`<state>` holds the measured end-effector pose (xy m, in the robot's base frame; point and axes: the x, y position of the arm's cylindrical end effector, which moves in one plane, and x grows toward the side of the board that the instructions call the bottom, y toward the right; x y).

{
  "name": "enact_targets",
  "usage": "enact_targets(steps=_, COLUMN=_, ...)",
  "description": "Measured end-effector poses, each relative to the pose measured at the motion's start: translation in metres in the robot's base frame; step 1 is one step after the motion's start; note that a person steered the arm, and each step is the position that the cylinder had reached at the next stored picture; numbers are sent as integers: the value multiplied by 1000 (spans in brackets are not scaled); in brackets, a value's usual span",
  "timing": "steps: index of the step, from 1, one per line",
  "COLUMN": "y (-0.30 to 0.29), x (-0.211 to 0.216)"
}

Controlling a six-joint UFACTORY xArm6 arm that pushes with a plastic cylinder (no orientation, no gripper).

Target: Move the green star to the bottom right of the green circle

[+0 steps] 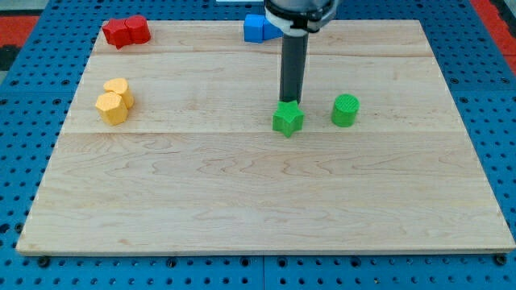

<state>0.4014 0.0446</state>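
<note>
your dark rod's tip point(289, 101) touches the top edge of the green star block point(288, 119) | no claw, nothing gripped | star just left of green circle block point(345, 110), mid wooden board point(242, 201)

1. A pale wooden board point(242, 201), made of planks joined lengthwise with the grain running left to right across the view, is seen filling most of the frame.
2. A blue perforated surface point(24, 121), with a regular grid of small holes, is observed beneath the board and on all sides of it.
3. Red patches are noted at the top left corner point(20, 24) and top right corner point(496, 12).
4. Even lighting is recorded, with soft shadows only.
</note>
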Motion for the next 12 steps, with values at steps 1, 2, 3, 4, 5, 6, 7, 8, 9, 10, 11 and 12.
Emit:
enact_targets(steps=1, y=1, x=39)
enact_targets(steps=2, y=-10, x=44)
enact_targets(steps=3, y=-48, x=14)
enact_targets(steps=4, y=-93, x=10)
enact_targets(steps=5, y=-100, x=50)
enact_targets(steps=6, y=-43, x=93)
enact_targets(steps=7, y=28, x=129)
enact_targets(steps=8, y=26, x=137)
enact_targets(steps=9, y=-35, x=138)
enact_targets(steps=10, y=-98, x=122)
enact_targets(steps=11, y=-103, x=84)
enact_targets(steps=12, y=-90, x=61)
